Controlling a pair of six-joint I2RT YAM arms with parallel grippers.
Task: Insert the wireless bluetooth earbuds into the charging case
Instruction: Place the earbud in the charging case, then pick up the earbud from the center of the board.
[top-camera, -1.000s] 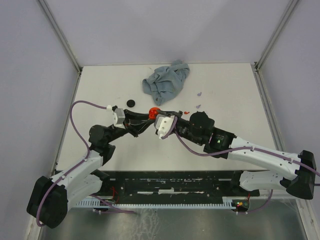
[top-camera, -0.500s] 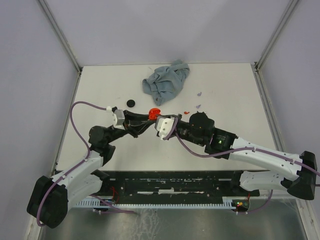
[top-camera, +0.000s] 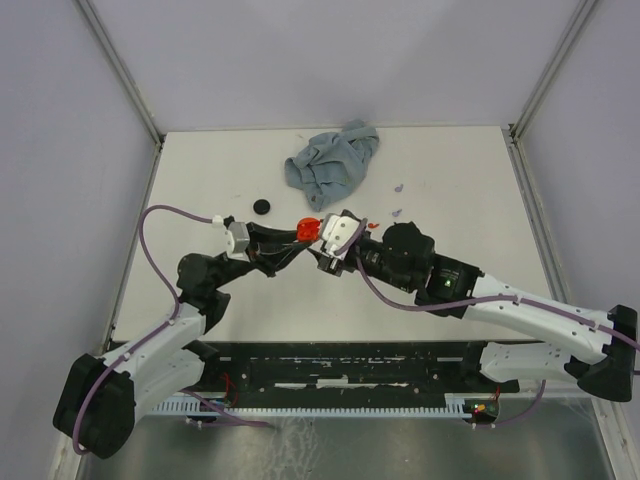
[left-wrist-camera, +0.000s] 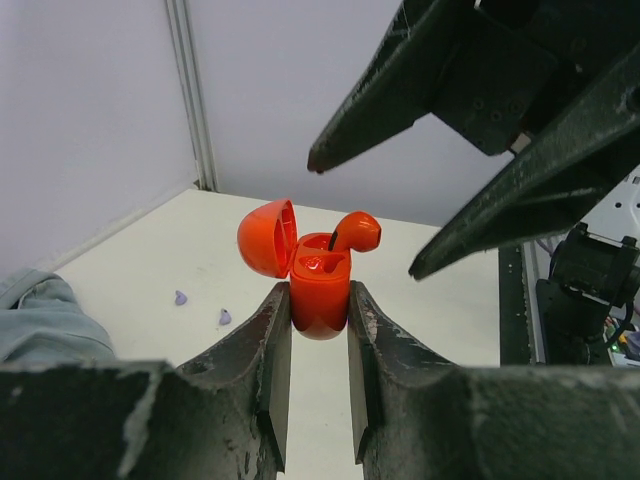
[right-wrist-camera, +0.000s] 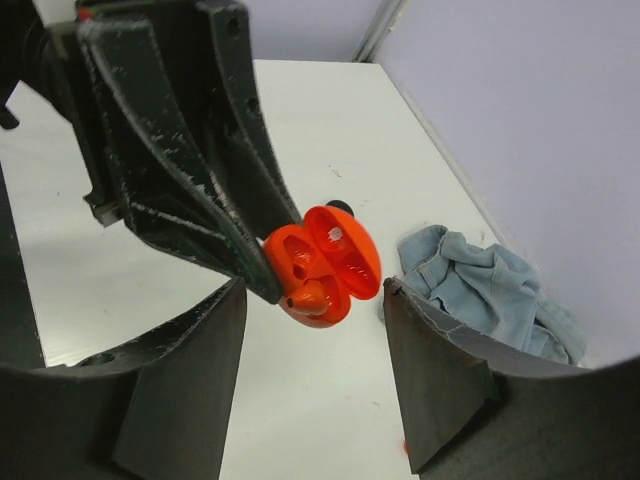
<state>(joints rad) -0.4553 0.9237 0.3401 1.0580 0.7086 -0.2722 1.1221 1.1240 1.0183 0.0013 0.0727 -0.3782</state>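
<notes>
Left gripper (left-wrist-camera: 318, 296) clamps the open red charging case (right-wrist-camera: 338, 250). One red earbud (left-wrist-camera: 355, 231) sits half-in, not seated. Right gripper (right-wrist-camera: 312, 290) spread wide around case, empty. Second slot looks empty.

Table (top-camera: 200, 170): white matte top, evenly lit.
Walls (top-camera: 330, 60): pale lilac panels at 9, 12 and 3 o'clock.
Posts (top-camera: 120, 70): grey metal, at 10 and 2 o'clock.

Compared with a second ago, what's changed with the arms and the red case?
The open right gripper swung forward and slightly right, fingers either side of the red charging case. The left gripper stayed clamped on it, lid open; the blue cloth and black disc did not move.
</notes>
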